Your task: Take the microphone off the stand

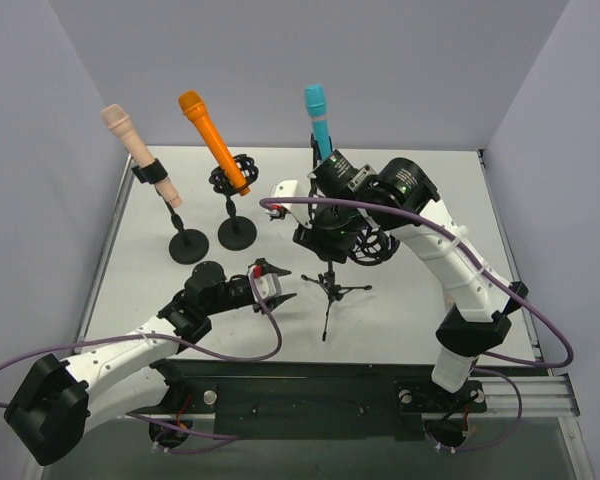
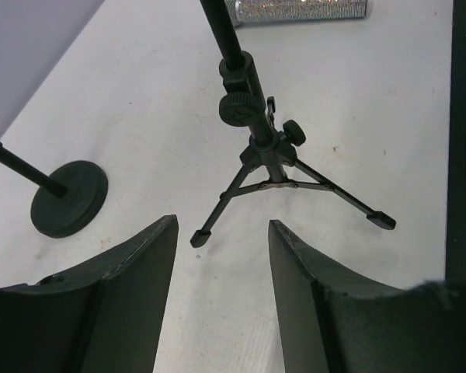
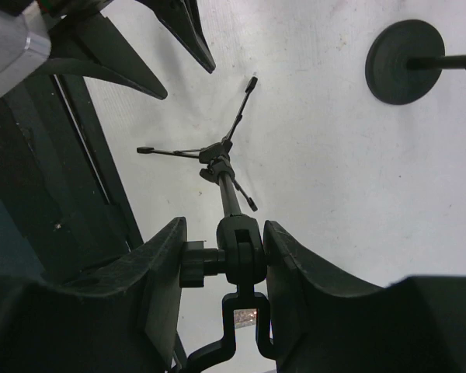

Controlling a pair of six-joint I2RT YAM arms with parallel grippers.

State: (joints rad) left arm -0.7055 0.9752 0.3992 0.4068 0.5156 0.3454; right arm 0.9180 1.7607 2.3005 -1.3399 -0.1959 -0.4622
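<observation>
Now: blue microphone [image 1: 319, 118] sits in the tripod stand [image 2: 261, 148] mid-table [image 1: 420, 310], long axis near upright, head up and leaning slightly left in the top view; its lower body is hidden behind the right wrist [image 1: 345, 180]. Right gripper [image 3: 224, 233] pinches the stand's swivel joint [image 3: 241, 249] directly below the mic, no gap visible on either side. Left gripper [image 2: 221, 225] spread, empty, low by the tripod feet [image 2: 200, 235], well below the mic. Judgement: right arm is nearer but occupied steadying the stand; extraction runs upward along the mic axis, so left would have to climb to the body above that joint
</observation>
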